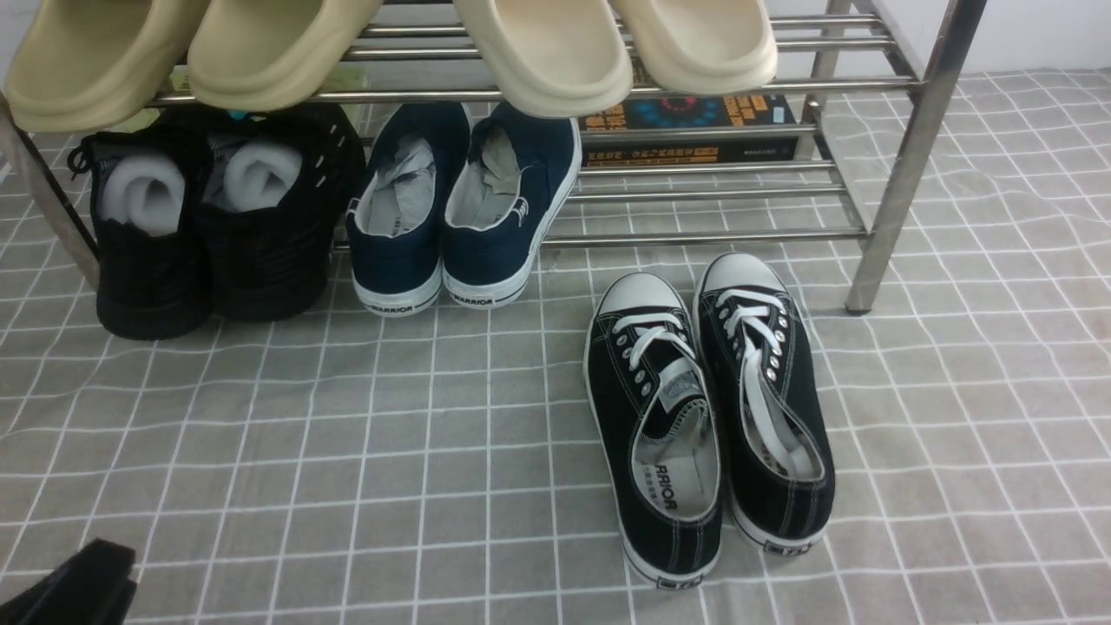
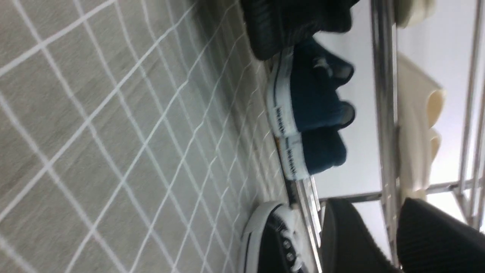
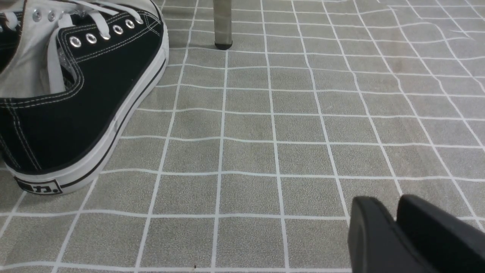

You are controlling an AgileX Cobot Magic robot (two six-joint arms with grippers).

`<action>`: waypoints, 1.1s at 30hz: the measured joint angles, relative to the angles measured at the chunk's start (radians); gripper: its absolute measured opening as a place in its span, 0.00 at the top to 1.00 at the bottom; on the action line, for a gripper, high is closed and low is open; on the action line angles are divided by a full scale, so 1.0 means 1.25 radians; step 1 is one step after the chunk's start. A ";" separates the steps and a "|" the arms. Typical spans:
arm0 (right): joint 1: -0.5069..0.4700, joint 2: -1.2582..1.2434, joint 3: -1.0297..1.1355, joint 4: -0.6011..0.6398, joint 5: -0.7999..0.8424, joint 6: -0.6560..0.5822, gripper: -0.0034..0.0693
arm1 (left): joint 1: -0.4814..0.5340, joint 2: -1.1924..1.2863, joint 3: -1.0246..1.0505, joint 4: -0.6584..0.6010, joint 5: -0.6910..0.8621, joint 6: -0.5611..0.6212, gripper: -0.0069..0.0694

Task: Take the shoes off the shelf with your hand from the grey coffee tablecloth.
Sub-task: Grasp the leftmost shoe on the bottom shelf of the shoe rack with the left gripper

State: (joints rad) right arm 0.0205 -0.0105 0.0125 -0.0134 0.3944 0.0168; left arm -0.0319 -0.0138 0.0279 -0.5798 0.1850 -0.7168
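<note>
The all-black mesh shoes (image 1: 217,226), stuffed with white foam rolls, sit at the left end of the steel shelf's (image 1: 694,236) lower tier, with their heels down at the grey checked tablecloth (image 1: 391,434). Their heel also shows in the left wrist view (image 2: 291,22). My left gripper (image 1: 69,582) is low at the front left corner, far from the shoes. In the left wrist view the left gripper (image 2: 375,206) is open and empty. My right gripper (image 3: 392,206) is slightly open and empty, just over the cloth (image 3: 303,132). It is out of the front view.
A navy white-soled pair (image 1: 460,208) stands beside the black shoes. A black canvas pair (image 1: 707,408) lies on the cloth in front of the shelf, next to my right gripper (image 3: 57,94). Beige slippers (image 1: 538,52) fill the top tier. A book (image 1: 694,130) lies on the lower tier. A shelf leg (image 1: 903,174) stands right.
</note>
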 joint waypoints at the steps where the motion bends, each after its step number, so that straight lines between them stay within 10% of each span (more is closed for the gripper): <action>1: 0.000 0.000 0.000 0.000 0.000 0.000 0.78 | 0.000 0.000 0.000 -0.002 -0.015 0.007 0.60; 9: 0.000 0.000 0.000 0.000 0.000 0.000 0.77 | 0.000 0.137 -0.224 0.052 0.020 0.165 0.89; 15: 0.000 0.000 0.000 0.000 0.000 0.000 0.77 | 0.000 0.463 -0.384 0.101 0.048 0.192 0.90; 33: 0.000 0.000 0.000 -0.001 0.000 0.000 0.76 | 0.154 1.039 -0.696 0.073 -0.040 0.089 0.27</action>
State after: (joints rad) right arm 0.0205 -0.0105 0.0125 -0.0144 0.3944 0.0168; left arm 0.1606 1.2845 -0.8421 -0.4885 0.1355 -0.6060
